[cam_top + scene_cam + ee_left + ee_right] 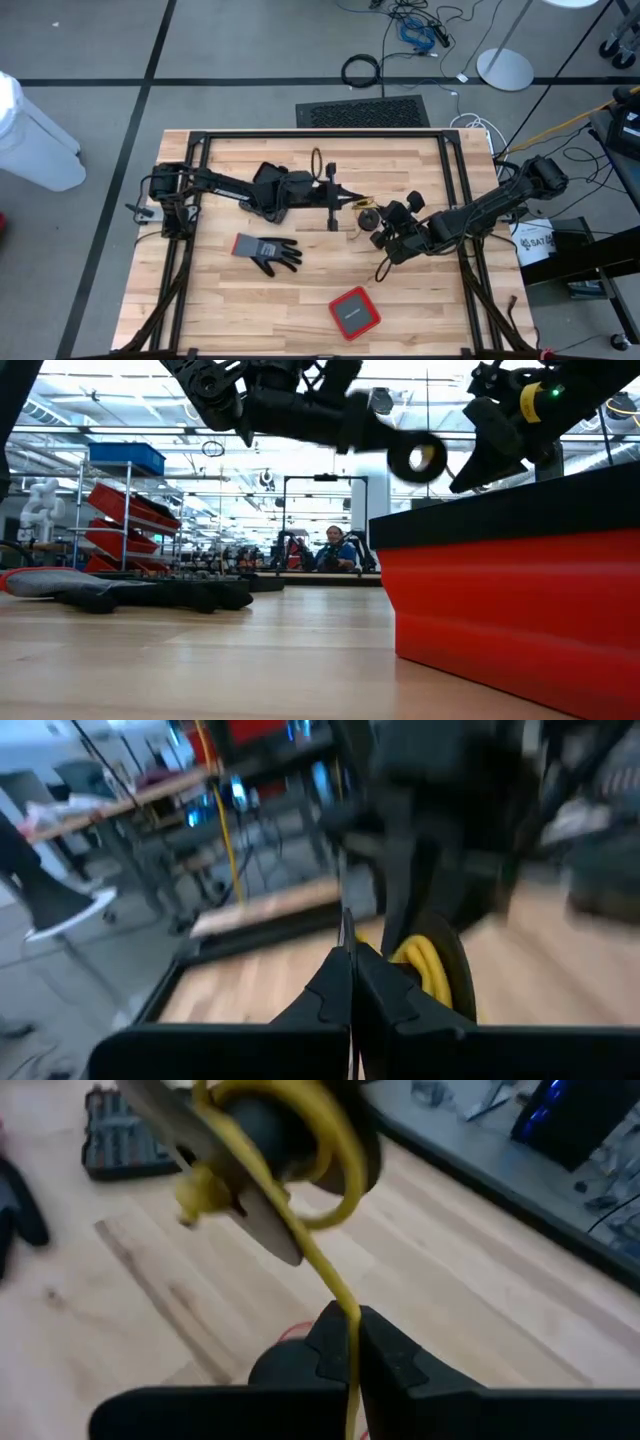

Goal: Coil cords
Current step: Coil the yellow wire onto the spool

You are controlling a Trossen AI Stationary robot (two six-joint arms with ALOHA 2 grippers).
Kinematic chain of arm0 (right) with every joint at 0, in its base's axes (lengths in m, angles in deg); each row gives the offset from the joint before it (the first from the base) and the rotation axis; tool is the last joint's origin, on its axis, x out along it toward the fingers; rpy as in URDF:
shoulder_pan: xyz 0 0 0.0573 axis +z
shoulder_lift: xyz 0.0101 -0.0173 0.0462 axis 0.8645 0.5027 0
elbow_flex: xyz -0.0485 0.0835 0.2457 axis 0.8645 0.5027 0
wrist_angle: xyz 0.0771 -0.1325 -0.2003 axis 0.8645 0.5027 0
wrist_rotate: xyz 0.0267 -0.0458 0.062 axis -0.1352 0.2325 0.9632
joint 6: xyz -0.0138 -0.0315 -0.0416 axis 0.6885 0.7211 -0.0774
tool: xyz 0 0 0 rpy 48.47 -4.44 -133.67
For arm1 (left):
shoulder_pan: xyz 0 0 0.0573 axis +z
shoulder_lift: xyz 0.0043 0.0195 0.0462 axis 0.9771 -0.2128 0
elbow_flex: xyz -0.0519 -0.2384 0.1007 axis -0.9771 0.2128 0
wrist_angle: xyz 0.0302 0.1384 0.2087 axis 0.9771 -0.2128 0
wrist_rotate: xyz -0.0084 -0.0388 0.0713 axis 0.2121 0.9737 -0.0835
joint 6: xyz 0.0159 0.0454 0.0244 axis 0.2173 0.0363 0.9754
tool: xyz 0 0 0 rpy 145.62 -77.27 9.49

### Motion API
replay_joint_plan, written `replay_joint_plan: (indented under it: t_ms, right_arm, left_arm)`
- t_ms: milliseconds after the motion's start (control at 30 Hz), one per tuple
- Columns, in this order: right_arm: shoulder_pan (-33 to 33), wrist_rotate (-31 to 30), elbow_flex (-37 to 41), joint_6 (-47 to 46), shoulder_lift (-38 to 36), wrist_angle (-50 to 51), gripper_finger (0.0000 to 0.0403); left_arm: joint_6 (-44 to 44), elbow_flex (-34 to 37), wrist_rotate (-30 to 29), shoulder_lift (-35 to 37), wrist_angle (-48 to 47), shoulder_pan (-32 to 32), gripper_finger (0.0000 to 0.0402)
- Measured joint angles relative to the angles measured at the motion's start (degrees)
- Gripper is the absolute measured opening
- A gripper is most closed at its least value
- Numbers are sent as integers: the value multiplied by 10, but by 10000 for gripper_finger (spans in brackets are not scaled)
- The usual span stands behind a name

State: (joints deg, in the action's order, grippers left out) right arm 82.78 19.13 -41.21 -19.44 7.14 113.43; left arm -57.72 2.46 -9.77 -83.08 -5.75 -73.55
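Right wrist view shows the right gripper [350,1340] pinching the yellow cord [300,1230], keeping it taut while the left gripper [352,970], pressed together, holds the loop

Left arm: extended from the table's left edge toward the centre, its gripper [352,199] above the table's middle, fingers [335,982] pressed together. Right arm: reaching in from the right edge, wrist bent, its gripper [372,218] just beside the left one, jaws closed on the yellow cord [345,1315]. Both grippers are raised off the table.
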Motion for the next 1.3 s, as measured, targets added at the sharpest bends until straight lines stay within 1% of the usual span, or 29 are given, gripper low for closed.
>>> replay_joint_plan:
  t_ms: [67, 167, 367, 567, 700, 867, 933, 1033, 1167, 1300]
  right_arm:
    - [0, -16, 0, 0, 2, -5, 0]
    - [0, -46, 0, 22, 2, -34, 0]
    - [-13, -70, 0, 132, 2, -147, 0]
    - [-14, -122, 0, 232, 2, -244, 5]
    - [-21, -127, 0, 263, 4, -280, 5]
    - [-26, -138, 0, 331, 19, -360, 5]
    - [-30, -139, 0, 361, 28, -398, 5]
    - [-35, -137, 1, 397, 43, -440, 5]
    - [-34, -148, 1, 420, 57, -475, 6]
    - [-35, -152, 1, 413, 66, -485, 6]
  left_arm:
    - [-29, 0, 12, 0, 36, 3, 0]
    - [-61, 0, 10, -1, 85, 4, 0]
    - [-78, 0, -20, -3, 169, 1, 0]
    - [-78, 0, -60, -3, 236, -6, 0]
    - [-79, 0, -69, -3, 280, -6, 0]
    - [-78, -1, -83, -4, 296, -9, 0]
    - [-78, -2, -84, -15, 321, -9, 0]
    - [-73, -8, -88, -36, 333, -8, 0]
    - [-55, -19, -97, -63, 339, -8, 0]
    - [-47, -22, -101, -82, 369, -8, 0]
